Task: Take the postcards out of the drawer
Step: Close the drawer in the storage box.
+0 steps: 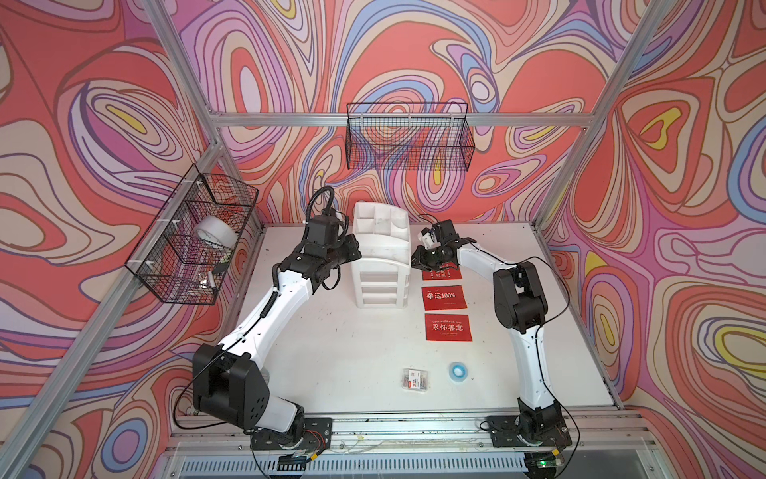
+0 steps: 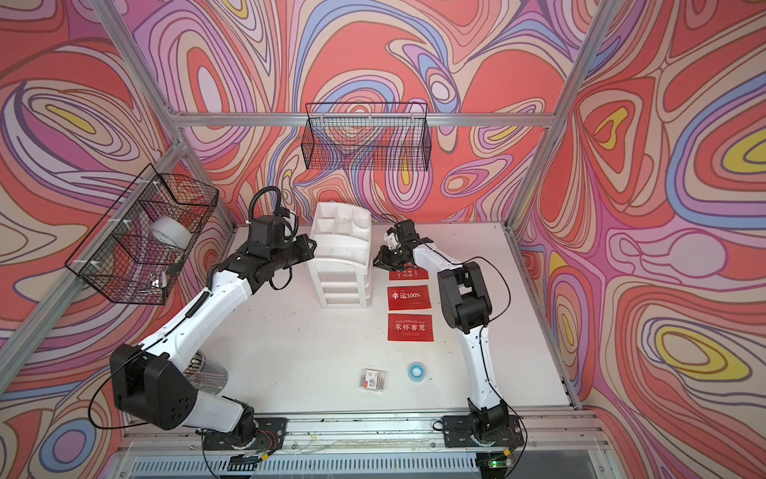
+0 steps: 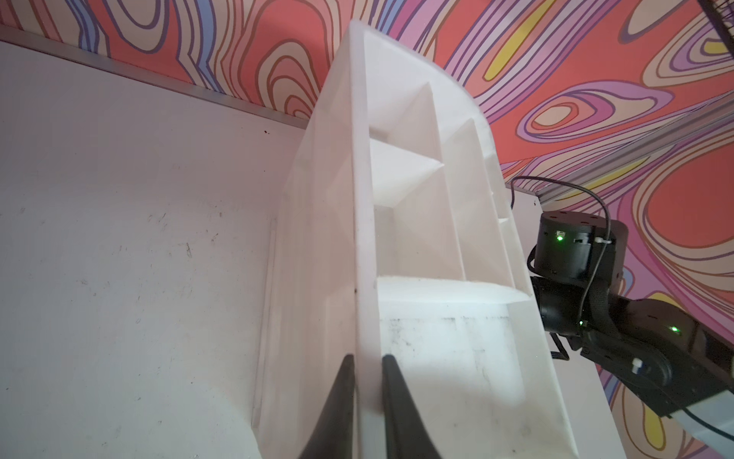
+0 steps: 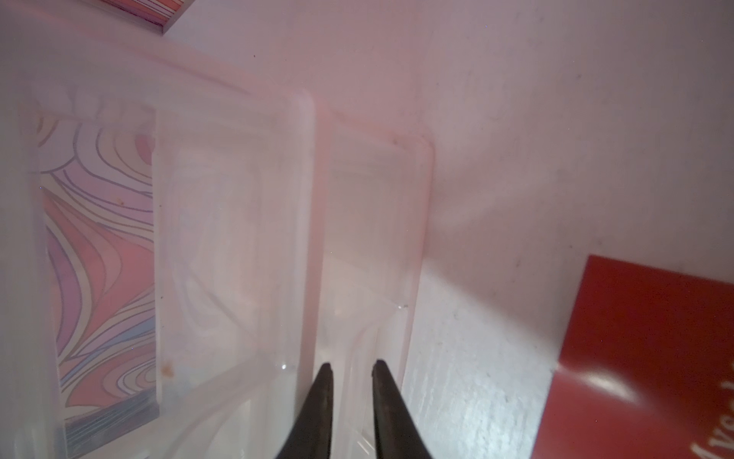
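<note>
Three red postcards (image 1: 444, 297) lie flat in a row on the desk (image 1: 331, 356), just beside the white drawer unit (image 1: 383, 265) on its right-arm side. The card nearest the unit's back is partly under the right arm (image 1: 481, 261). The left jaws are narrow, pinching the drawer unit's side wall. The right jaws are narrow against its clear side; whether they hold anything, I cannot tell.

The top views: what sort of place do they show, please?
Probably a robot test booth, not a home: a left arm and a right arm bolted to a rail at a white table, inside an aluminium frame with swirl-patterned walls.
</note>
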